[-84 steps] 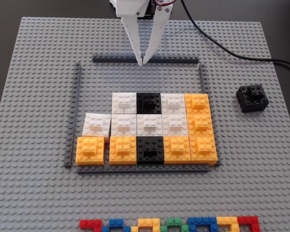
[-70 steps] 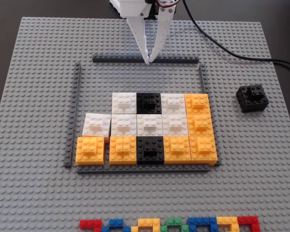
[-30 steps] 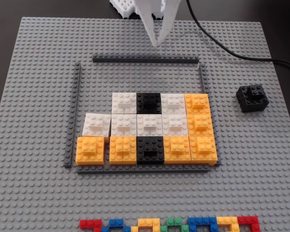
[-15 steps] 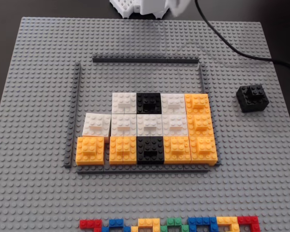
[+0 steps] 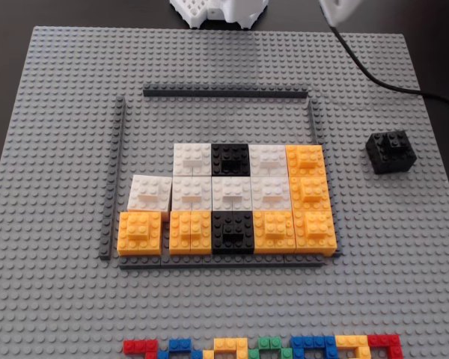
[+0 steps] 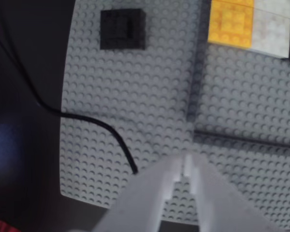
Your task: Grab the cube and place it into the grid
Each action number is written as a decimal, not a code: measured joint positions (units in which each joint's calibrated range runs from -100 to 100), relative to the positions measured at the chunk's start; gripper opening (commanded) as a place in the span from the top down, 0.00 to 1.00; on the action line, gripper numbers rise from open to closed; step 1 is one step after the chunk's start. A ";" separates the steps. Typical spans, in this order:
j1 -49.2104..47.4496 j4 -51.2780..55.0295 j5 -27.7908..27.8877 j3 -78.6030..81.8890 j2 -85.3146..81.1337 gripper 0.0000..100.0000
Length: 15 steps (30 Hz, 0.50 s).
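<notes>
while arm is swinging off grid (image 5: 224,198) toward cube (image 5: 391,152), gripper (image 6: 187,165) is hovering high over baseplate (image 5: 60,90), past grid's upper right corner, fingers nearly together, holding nothing. a moment ago its tips were pointing at grid's top strip (image 5: 224,93); now only a blur is showing in fixed view. cube is sitting untouched, well right of grid. reading: approach phase starting, grasp not yet begun.

One loose black cube (image 5: 391,152)
</notes>
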 measured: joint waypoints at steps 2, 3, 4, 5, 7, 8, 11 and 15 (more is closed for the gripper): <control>-0.73 0.00 -0.29 -2.38 3.65 0.99; -1.02 0.00 -0.39 -3.53 5.51 0.99; -1.24 0.00 -0.49 -4.77 7.38 0.99; -1.39 0.00 -0.63 -6.09 9.41 0.98; -1.75 0.00 -0.83 -9.27 13.74 0.98; -1.97 0.15 -0.98 -10.94 15.86 0.98; -2.70 0.44 -1.12 -16.06 22.14 0.98; -3.06 0.59 -1.81 -23.21 29.52 0.97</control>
